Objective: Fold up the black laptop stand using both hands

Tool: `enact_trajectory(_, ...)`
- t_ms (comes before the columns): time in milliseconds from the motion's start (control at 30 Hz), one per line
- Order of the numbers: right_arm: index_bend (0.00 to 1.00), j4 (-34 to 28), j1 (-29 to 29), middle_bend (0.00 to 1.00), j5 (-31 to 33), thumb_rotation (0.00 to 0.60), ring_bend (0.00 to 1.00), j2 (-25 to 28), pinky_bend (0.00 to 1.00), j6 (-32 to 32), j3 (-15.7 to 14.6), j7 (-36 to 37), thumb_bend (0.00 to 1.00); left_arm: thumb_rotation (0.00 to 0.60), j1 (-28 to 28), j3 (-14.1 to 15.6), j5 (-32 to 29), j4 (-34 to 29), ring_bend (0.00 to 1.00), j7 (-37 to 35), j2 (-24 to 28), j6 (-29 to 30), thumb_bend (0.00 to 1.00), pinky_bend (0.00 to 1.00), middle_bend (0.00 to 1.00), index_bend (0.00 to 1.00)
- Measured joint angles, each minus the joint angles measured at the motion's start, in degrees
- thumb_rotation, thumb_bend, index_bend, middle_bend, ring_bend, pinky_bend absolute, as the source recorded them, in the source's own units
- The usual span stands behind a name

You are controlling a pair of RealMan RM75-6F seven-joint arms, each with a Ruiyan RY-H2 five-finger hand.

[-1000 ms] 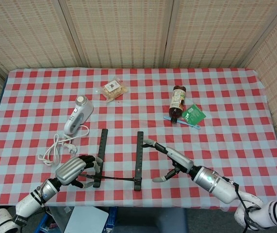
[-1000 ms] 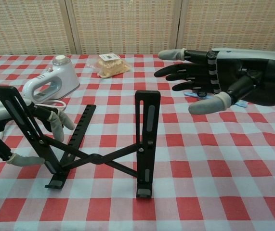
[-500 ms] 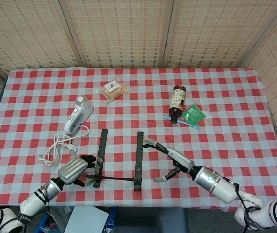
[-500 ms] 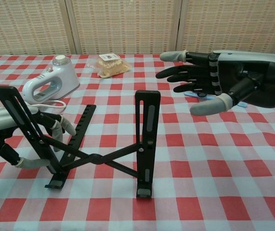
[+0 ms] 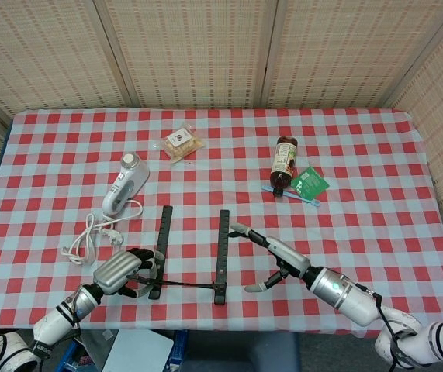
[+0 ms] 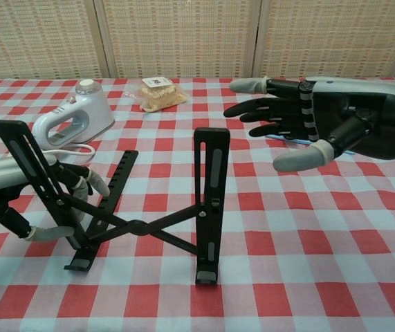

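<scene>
Fingers (image 6: 79,185) of the left robot hand (image 5: 120,271) wrap the lower part of the left upright of the black laptop stand (image 6: 142,207), thumb below and the rest curled around the bar, so we record that robot hand as gripping the stand. The right robot hand (image 6: 322,121) is spread open, holding nothing, apart from the right upright and just beside its top in the head view.

We find the stand at the near edge of the desk (image 5: 361,232), unfolded, two uprights joined by crossed struts. We judge it light, rigid and hinged: bars stiff, smooth finish liable to slip, pivots likely to resist and then give. Best purchase appears to be on each upright, clear of the crossing struts where fingers could be pinched.

Against the frame half a second earlier, the left fingers have closed further around the bar, and the right robot hand has barely shifted.
</scene>
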Motion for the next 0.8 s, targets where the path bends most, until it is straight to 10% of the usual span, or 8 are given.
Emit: enact_trajectory(800, 0.00, -1.59, 0.55, 0.11, -0.78, 0.600, 0.00, -0.01, 0.03, -3.08, -1.51, -6.40, 0.07, 0.600, 0.15, -0.02, -0.09, -1.10, 0.24, 0.58, 0.54, 0.23, 0.39, 0.28, 0.24, 0.42)
